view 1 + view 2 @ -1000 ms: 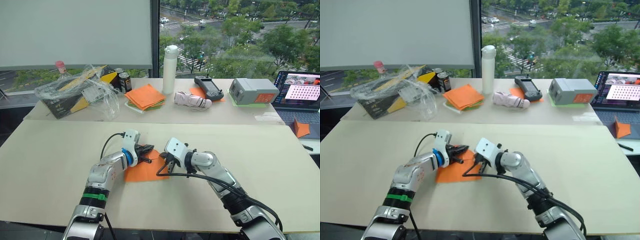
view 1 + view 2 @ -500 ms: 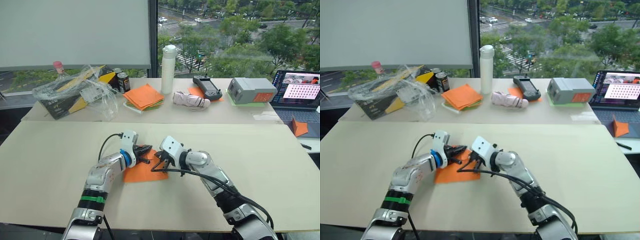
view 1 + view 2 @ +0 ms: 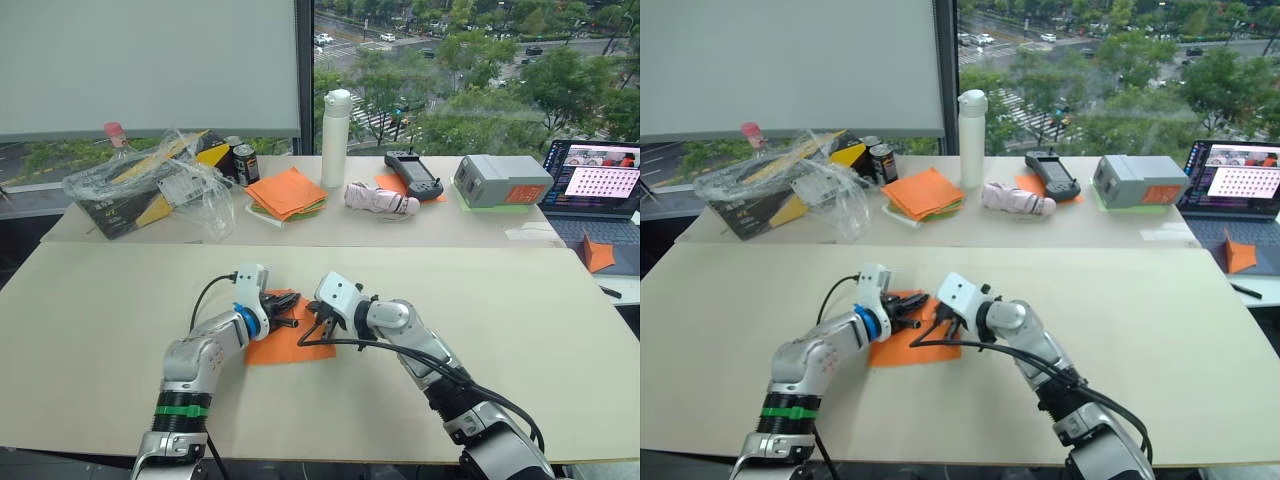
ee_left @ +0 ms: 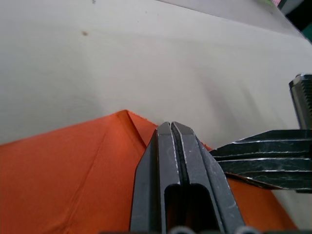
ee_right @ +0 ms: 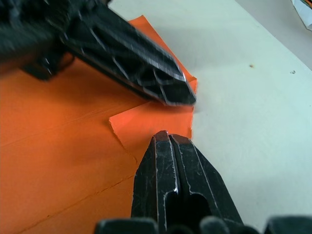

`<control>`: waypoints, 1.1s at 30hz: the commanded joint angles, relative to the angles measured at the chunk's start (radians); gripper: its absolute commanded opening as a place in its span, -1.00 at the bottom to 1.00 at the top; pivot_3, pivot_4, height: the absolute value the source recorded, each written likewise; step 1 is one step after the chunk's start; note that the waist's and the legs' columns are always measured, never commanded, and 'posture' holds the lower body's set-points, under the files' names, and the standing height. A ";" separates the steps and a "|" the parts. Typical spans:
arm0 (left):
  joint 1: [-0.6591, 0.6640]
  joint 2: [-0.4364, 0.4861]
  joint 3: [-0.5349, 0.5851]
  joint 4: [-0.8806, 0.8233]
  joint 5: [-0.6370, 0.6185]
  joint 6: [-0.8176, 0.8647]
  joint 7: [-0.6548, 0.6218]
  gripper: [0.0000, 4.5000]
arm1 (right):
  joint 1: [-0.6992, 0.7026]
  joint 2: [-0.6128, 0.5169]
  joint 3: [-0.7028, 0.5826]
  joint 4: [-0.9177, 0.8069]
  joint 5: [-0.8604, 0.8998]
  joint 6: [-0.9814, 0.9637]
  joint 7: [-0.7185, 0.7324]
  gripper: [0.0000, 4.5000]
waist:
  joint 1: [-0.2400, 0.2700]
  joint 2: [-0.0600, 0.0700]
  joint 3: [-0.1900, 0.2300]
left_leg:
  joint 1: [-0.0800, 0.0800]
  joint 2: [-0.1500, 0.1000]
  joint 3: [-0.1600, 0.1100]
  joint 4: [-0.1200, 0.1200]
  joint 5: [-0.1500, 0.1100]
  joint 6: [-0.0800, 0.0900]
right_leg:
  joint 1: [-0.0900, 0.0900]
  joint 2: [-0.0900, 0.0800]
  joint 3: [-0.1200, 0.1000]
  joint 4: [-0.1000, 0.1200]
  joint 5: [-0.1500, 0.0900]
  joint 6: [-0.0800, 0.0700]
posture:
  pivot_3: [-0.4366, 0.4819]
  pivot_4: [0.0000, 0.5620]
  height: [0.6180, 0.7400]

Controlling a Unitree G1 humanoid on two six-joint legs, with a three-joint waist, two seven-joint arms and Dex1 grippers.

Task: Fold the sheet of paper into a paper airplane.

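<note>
Flat, creased orange sheet of paper (image 3: pixel 285 342) — both closed grippers pressing it.

Your head views look down over the tabletop (image 3: pixel 90 330); both wrist views sit close on the sheet of paper (image 4: pixel 63 185).

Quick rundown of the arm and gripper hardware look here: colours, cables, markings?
Both arms are silver-grey metal with white wrist camera housings. The left gripper and right gripper each have two black ribbed fingers. The left arm has a blue ring at the wrist and a green band lower down. Black cables loop from both wrists; the right arm's run along its forearm.
</note>
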 commanded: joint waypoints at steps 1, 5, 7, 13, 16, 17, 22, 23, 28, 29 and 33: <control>0.025 -0.001 0.097 -0.128 -0.095 0.085 0.060 -1.00 | 0.019 -0.009 0.020 0.008 -0.014 0.008 0.009 -1.00 | 0.000 0.000 0.000 | 0.000 0.000 0.000 0.000 0.000 0.000 | 0.000 0.000 0.000 0.000 0.000 0.000 | -0.05 -0.47 1.00; 0.081 -0.007 0.209 -0.214 -0.188 0.170 0.134 -1.00 | 0.026 -0.013 0.020 0.005 -0.016 0.007 0.008 -1.00 | 0.000 0.000 0.000 | 0.000 0.000 0.000 0.000 0.000 0.000 | 0.000 0.000 0.000 0.000 0.000 0.000 | -0.05 -0.47 1.00; 0.105 -0.014 0.254 -0.241 -0.231 0.201 0.169 -1.00 | 0.030 -0.015 0.020 0.000 -0.016 0.008 0.009 -1.00 | 0.001 0.000 0.000 | 0.000 0.000 0.000 0.000 0.000 0.001 | 0.000 0.000 0.000 0.000 0.000 0.000 | -0.05 -0.47 1.00; 0.211 0.007 0.318 -0.264 -0.280 0.220 0.196 -1.00 | 0.036 -0.012 0.015 -0.008 -0.011 0.012 0.002 -1.00 | 0.004 0.000 0.000 | 0.000 0.000 0.000 0.000 -0.002 0.003 | 0.000 0.000 0.001 -0.001 0.000 0.000 | -0.05 -0.47 1.00; 0.231 0.016 0.324 -0.238 -0.282 0.201 0.197 -0.63 | 0.034 -0.010 0.015 -0.006 -0.012 0.012 0.002 -1.00 | 0.008 0.000 0.000 | 0.000 0.000 0.000 0.000 -0.002 0.003 | 0.000 0.000 0.001 -0.001 0.000 0.000 | -0.05 -0.47 1.00; 0.231 0.020 0.317 -0.228 -0.276 0.197 0.198 -0.47 | 0.033 -0.010 0.015 -0.004 -0.013 0.012 0.002 -1.00 | 0.010 0.000 0.000 | 0.000 0.000 0.000 -0.001 -0.002 0.003 | 0.000 0.000 0.000 -0.002 0.000 0.000 | -0.05 -0.47 1.00; 0.203 0.023 0.305 -0.179 -0.262 0.165 0.208 -0.20 | 0.027 -0.010 0.014 0.003 -0.014 0.008 0.002 -1.00 | 0.013 0.000 0.000 | 0.001 0.000 0.001 -0.001 -0.002 0.003 | 0.000 0.000 0.001 -0.002 0.000 0.000 | -0.05 -0.47 1.00; 0.194 0.024 0.302 -0.166 -0.260 0.160 0.209 -0.20 | 0.026 -0.011 0.013 0.003 -0.014 0.009 0.002 -1.00 | 0.013 0.000 0.000 | 0.001 0.000 0.001 -0.001 -0.002 0.003 | 0.000 0.000 0.001 -0.002 0.000 0.000 | -0.05 -0.47 1.00; 0.140 0.029 0.285 -0.086 -0.250 0.139 0.208 -0.20 | 0.026 -0.011 0.011 0.000 -0.015 0.011 -0.001 -1.00 | 0.014 0.000 0.000 | 0.001 0.000 0.001 -0.001 -0.002 0.003 | 0.000 0.000 0.001 -0.002 0.000 0.000 | -0.05 -0.47 1.00; 0.128 0.031 0.277 -0.069 -0.245 0.135 0.206 -0.20 | 0.026 -0.012 0.011 0.000 -0.015 0.011 -0.001 -1.00 | 0.014 0.000 0.000 | 0.001 0.000 0.001 -0.001 -0.002 0.003 | 0.000 0.000 0.001 -0.002 0.000 0.000 | -0.05 -0.47 1.00; 0.092 0.041 0.251 -0.017 -0.231 0.122 0.192 -0.20 | 0.027 -0.011 0.010 -0.003 -0.015 0.014 -0.004 -1.00 | 0.015 0.000 0.000 | 0.001 0.000 0.001 -0.001 -0.002 0.003 | 0.000 0.000 0.001 -0.002 0.000 0.000 | -0.05 -0.47 1.00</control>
